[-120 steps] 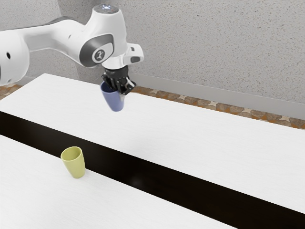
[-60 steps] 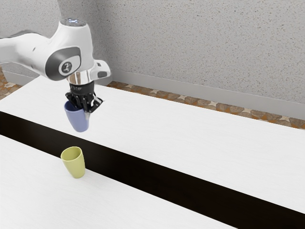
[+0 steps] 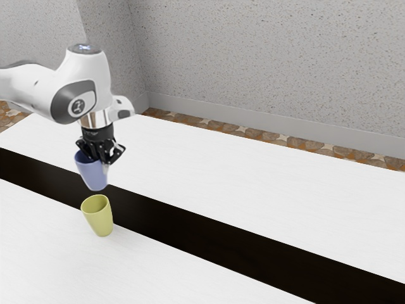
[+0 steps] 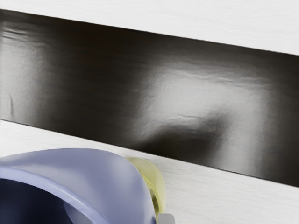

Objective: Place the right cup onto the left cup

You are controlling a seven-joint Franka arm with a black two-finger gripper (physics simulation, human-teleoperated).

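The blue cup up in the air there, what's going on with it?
A white robot arm is holding the blue cup by its rim in its black claw, mouth upward. The cup hangs over the table, close above the yellow cup, which stands with its open mouth up. The two are not stacked yet; the blue one will probably be lowered onto it.

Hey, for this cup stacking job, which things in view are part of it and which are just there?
Part of the job:
- blue cup, held up in the pincer
- yellow cup, standing on the table

Just there:
- dark stripe across the table
- speckled wall
- stone-patterned floor
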